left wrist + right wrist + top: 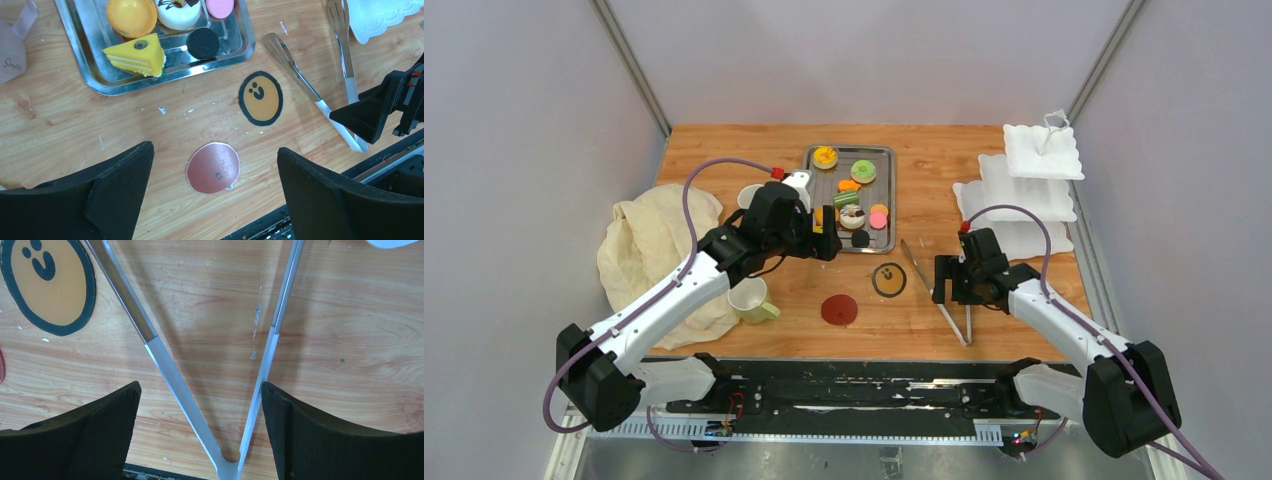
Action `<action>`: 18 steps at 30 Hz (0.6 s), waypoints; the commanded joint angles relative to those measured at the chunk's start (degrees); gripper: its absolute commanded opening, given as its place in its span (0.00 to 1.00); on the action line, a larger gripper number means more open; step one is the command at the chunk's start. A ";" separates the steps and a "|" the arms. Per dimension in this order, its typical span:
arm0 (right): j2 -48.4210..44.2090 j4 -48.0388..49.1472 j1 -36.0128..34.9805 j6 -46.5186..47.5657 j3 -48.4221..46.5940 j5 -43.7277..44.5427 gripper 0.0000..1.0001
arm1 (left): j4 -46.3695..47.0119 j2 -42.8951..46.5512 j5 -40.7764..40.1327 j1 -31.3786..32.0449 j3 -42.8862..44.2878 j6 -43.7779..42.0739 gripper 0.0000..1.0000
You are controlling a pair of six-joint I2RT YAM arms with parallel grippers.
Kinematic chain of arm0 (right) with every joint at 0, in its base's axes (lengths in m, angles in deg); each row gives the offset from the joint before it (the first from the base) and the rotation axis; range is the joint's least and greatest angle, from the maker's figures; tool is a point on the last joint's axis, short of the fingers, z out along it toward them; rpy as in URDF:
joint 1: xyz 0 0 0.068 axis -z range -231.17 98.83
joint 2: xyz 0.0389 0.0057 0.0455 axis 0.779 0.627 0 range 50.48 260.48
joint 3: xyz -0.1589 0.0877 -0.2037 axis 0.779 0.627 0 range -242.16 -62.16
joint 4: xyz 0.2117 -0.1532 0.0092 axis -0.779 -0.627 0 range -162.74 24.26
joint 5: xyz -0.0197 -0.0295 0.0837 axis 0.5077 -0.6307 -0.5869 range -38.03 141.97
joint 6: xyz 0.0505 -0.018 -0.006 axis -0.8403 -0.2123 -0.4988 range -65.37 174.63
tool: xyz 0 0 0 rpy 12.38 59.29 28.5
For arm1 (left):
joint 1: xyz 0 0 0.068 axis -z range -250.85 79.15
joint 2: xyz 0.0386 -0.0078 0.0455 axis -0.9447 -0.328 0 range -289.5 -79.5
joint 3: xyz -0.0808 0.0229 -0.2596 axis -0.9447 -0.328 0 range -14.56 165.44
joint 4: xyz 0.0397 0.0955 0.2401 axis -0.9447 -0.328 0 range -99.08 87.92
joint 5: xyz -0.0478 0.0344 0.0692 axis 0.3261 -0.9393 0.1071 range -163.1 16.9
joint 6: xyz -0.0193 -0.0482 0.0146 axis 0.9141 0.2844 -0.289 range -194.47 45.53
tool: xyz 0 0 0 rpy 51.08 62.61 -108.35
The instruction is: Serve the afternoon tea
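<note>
Pastries (135, 55) on tray (82, 40), mug (12, 55) lettered "Simple", left jaws released, right jaws released

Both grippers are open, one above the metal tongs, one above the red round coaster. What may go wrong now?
1. The right gripper hangs over the splayed metal tongs near their hinge; closing there may make them slip or swing into the orange round coaster with a face lying close by.
2. The left gripper hangs above the flat red round coaster; it lies flush on the wooden table, so a grasp may scrape wood instead of lifting it.
</note>
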 commanded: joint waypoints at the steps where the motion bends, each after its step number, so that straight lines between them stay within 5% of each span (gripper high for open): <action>1: 0.99 0.94 -1.47 1.57 0.21 -0.31 0.89 | 1.45 0.09 1.03 0.14 0.63 0.13 0.98; 18: 5.15 4.06 -8.27 -0.64 -0.25 11.97 0.89 | 1.89 -0.68 2.33 0.15 0.97 0.29 0.98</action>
